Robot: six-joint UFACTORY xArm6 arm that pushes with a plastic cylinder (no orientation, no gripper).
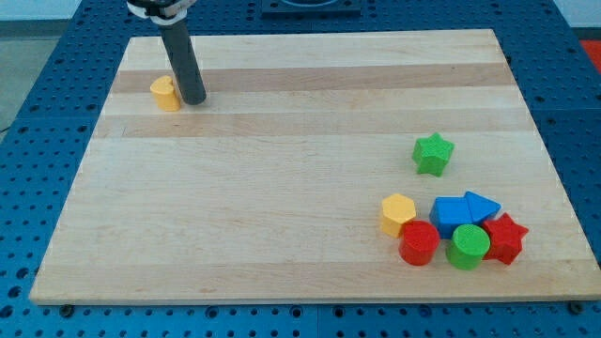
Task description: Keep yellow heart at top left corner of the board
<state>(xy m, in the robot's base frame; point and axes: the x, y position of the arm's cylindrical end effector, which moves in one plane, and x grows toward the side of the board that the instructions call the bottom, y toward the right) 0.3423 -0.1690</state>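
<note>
The yellow heart (165, 93) lies near the top left corner of the wooden board (282, 188), close to the board's left edge and a little below its top edge. My tip (194, 99) rests on the board just beside the heart, at about the heart's three o'clock, so the heart sits at the tip's nine o'clock; whether the two touch cannot be told. The arm ends in a plain dark rod with no claw, so nothing spreads, presses together or pinches.

Well apart, toward half past three from the tip, a green star (433, 153) stands alone. Below it, near the bottom right corner, a cluster sits packed together: a yellow hexagon-like block (397, 213), a red cylinder (419, 244), a blue cube (452, 214), a blue triangle (482, 206), a green cylinder (468, 247) and a red star (505, 238).
</note>
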